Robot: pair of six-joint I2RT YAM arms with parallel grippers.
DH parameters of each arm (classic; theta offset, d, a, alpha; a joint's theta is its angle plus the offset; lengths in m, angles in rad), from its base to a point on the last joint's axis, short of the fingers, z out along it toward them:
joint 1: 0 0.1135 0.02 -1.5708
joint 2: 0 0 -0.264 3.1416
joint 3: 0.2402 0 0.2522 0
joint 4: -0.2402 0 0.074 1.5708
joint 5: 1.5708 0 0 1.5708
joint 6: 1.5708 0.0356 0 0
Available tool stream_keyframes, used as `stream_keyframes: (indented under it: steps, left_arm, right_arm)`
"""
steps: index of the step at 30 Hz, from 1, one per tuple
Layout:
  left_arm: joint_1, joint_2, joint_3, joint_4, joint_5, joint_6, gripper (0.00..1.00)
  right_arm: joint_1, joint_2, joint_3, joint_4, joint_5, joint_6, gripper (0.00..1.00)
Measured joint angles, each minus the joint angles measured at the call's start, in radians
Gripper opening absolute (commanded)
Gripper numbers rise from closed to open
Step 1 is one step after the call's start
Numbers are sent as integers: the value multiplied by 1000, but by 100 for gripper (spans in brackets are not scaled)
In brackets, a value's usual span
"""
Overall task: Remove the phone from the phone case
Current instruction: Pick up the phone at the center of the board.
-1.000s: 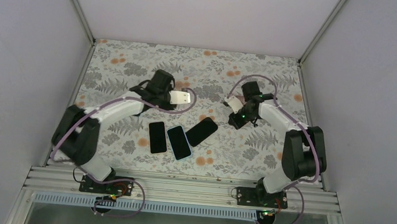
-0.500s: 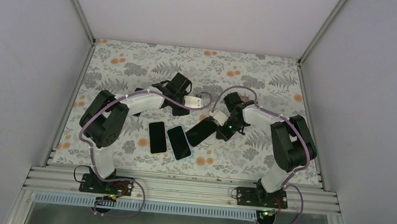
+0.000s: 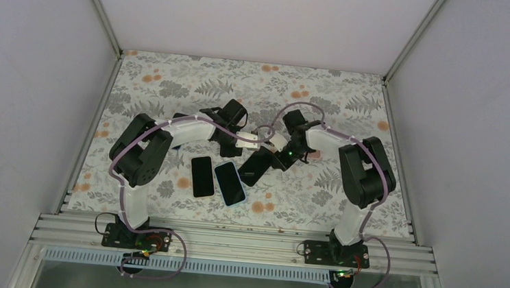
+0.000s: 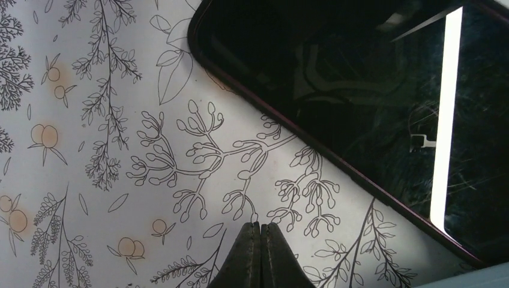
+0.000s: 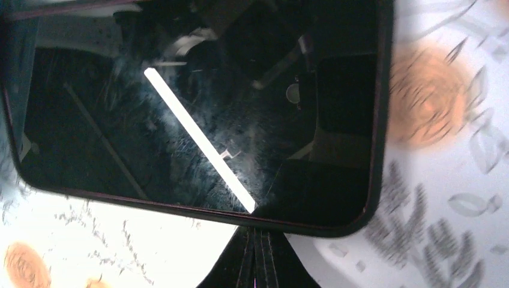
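Centre crowded. We see left gripper (image 3: 251, 141) and right gripper (image 3: 277, 144), both pinched shut, tips nearly meeting over far end of cased phone (image 3: 258, 168). Purple cables (image 3: 267, 128) loop just behind them and bar far approach. Black phone (image 3: 202, 176) and blue-edged phone (image 3: 230, 183) lie just left, hemming that side. We find open table (image 3: 175, 76) along far strip, at near right of cased phone, and along near strip by rail (image 3: 231, 242).
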State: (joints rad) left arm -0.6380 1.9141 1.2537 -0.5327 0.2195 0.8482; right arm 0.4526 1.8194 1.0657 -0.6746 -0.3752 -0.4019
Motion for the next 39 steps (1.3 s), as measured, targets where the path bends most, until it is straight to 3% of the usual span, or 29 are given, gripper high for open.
stream_keyframes:
  steps: [9, 20, 24, 31, 34, 37, 39]
  left_arm:
    - [-3, 95, 82, -29, 40, 0, 2]
    - [-8, 262, 325, -74, 105, -23, 2]
    - [-35, 319, 409, -100, 127, -21, 2]
    - [-128, 333, 428, -180, 212, -3, 2]
    - [-165, 329, 423, -247, 266, 5, 2]
    - [-201, 316, 405, -310, 304, 7, 3]
    - [-216, 294, 385, -330, 310, 4, 16]
  right_arm:
    - [-10, 34, 46, -18, -11, 4, 4]
    - [-80, -35, -18, -60, -13, 10, 4]
    - [-174, -64, -18, -79, -14, -13, 4]
    - [-398, -158, 56, -191, -5, -110, 4]
    - [-457, -199, 123, -234, -4, -171, 19]
    - [-472, -224, 165, -265, -6, -237, 46]
    - [-471, -227, 171, -288, -11, -293, 58]
